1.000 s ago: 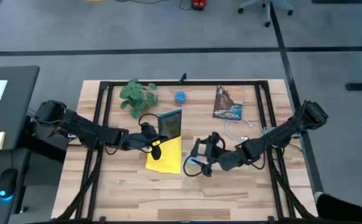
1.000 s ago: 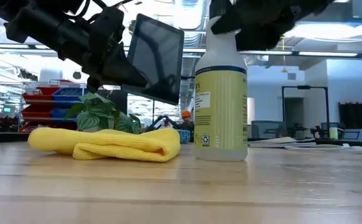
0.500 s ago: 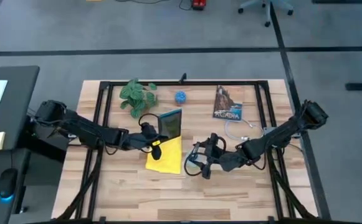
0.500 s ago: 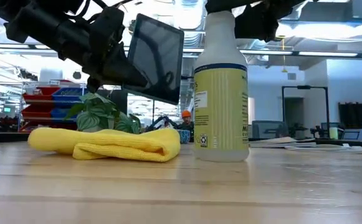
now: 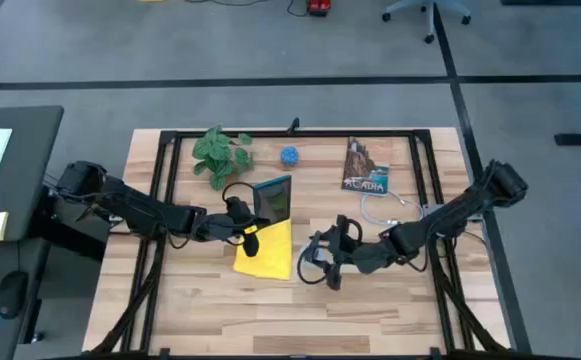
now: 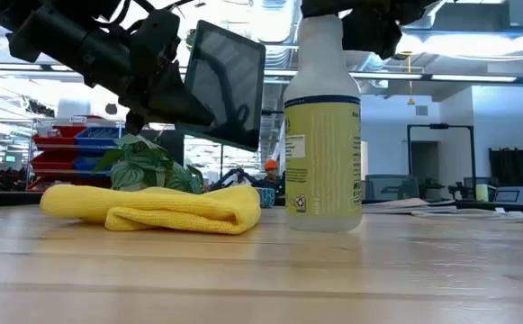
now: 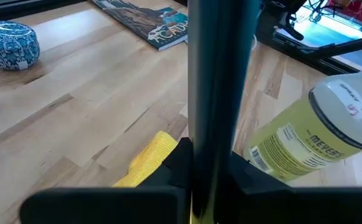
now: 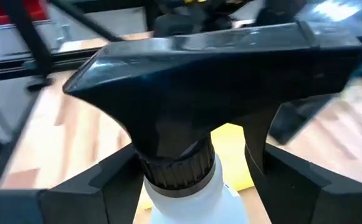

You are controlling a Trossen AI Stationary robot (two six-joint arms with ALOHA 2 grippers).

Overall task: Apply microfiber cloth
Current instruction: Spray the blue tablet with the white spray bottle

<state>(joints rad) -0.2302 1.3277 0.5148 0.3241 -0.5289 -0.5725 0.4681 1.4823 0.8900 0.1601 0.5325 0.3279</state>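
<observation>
Holding tablet (image 5: 274, 197) upright beside microfiber cloth (image 5: 266, 250): left gripper (image 5: 247, 224).

"ACADIA" on book (image 7: 149, 22); "MEYER'S" on spray bottle (image 7: 311, 140)

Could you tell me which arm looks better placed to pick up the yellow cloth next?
Probably the right. The left gripper holds the flat black-screened tablet raised above the folded bright yellow microfiber cloth, so it is occupied. The right gripper is at the yellow spray bottle standing on the table beside the cloth, and could release it.
</observation>
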